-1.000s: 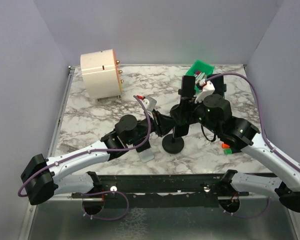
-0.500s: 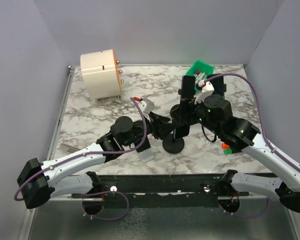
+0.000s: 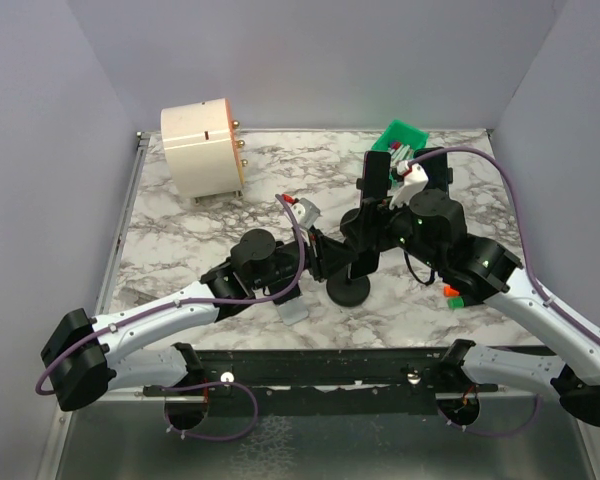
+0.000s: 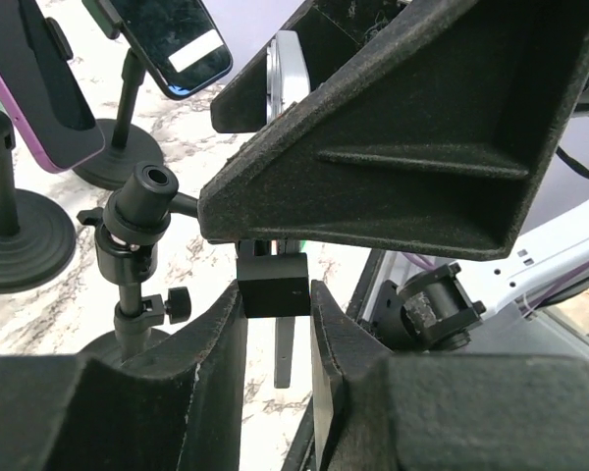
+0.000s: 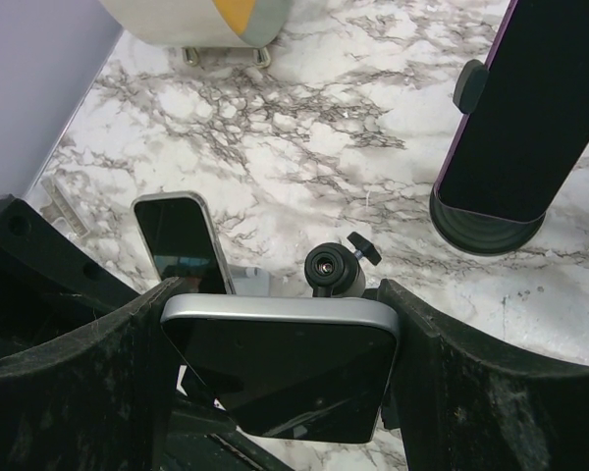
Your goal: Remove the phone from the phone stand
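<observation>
A: Location of phone [image 5: 275,378]?
B: Held across its silver edges by right gripper [image 5: 280,339], just beside ball head [image 5: 332,267] of phone stand [image 3: 348,291], at middle of bench [image 3: 200,240]. Seated in clamp or free: cannot tell.
A: State of left gripper [image 4: 275,319]?
B: Closed on black clamp block [image 4: 272,285] of same stand, beside its post. Elsewhere: spare phone [image 5: 182,245] propped up on small silver stand; purple-edged phone [image 5: 530,108] on another stand, further back.
</observation>
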You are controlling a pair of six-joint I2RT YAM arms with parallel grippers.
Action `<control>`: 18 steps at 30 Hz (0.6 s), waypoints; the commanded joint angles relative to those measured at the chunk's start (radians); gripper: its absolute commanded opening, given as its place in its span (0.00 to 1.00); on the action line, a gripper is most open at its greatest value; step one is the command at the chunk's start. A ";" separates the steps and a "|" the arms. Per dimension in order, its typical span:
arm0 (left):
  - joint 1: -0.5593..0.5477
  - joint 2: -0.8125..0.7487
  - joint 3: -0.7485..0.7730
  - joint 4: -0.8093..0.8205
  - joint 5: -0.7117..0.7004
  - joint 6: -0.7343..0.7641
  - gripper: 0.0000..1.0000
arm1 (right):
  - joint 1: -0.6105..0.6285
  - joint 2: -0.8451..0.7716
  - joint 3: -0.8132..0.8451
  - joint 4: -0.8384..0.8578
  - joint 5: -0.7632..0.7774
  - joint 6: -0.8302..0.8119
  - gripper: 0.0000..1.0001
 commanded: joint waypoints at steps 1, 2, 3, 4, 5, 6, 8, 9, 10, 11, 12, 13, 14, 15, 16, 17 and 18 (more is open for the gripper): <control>0.003 -0.012 0.019 0.023 0.025 0.003 0.09 | 0.005 -0.021 -0.004 0.003 -0.017 -0.005 0.02; 0.003 -0.011 0.018 0.024 0.023 0.002 0.05 | 0.004 -0.023 -0.004 0.001 -0.017 -0.001 0.12; 0.003 -0.012 0.018 0.026 0.019 0.001 0.01 | 0.004 -0.024 -0.003 0.000 -0.017 0.001 0.25; 0.003 -0.011 0.019 0.027 0.014 -0.003 0.00 | 0.005 -0.027 -0.003 -0.003 -0.017 0.005 0.38; 0.003 -0.009 0.018 0.029 0.012 -0.006 0.00 | 0.003 -0.030 -0.004 -0.005 -0.012 0.008 0.50; 0.003 -0.009 0.018 0.030 0.008 -0.009 0.00 | 0.003 -0.036 -0.006 -0.007 -0.006 0.011 0.59; 0.003 -0.006 0.020 0.031 0.002 -0.014 0.00 | 0.004 -0.047 -0.006 -0.014 0.004 0.015 0.72; 0.003 -0.004 0.020 0.031 -0.001 -0.018 0.00 | 0.005 -0.052 -0.006 -0.015 0.007 0.015 0.77; 0.003 -0.003 0.020 0.032 -0.005 -0.021 0.00 | 0.004 -0.058 -0.006 -0.017 0.008 0.015 0.80; 0.003 -0.002 0.020 0.032 -0.009 -0.024 0.00 | 0.004 -0.063 -0.006 -0.020 0.010 0.017 0.82; 0.003 -0.001 0.021 0.032 -0.014 -0.027 0.00 | 0.003 -0.068 -0.006 -0.021 0.009 0.018 0.87; 0.003 0.000 0.021 0.033 -0.018 -0.029 0.00 | 0.004 -0.070 -0.007 -0.023 0.007 0.018 0.93; 0.003 0.002 0.023 0.034 -0.020 -0.031 0.00 | 0.004 -0.073 -0.007 -0.026 0.004 0.018 0.97; 0.003 0.003 0.024 0.034 -0.021 -0.033 0.00 | 0.004 -0.073 -0.009 -0.031 0.001 0.019 0.99; 0.003 0.004 0.026 0.035 -0.022 -0.036 0.00 | 0.004 -0.073 -0.011 -0.033 -0.001 0.018 1.00; 0.003 0.006 0.028 0.037 -0.021 -0.037 0.00 | 0.004 -0.073 -0.015 -0.034 -0.001 0.019 1.00; 0.003 0.009 0.031 0.037 -0.021 -0.039 0.00 | 0.004 -0.073 -0.019 -0.034 0.001 0.020 1.00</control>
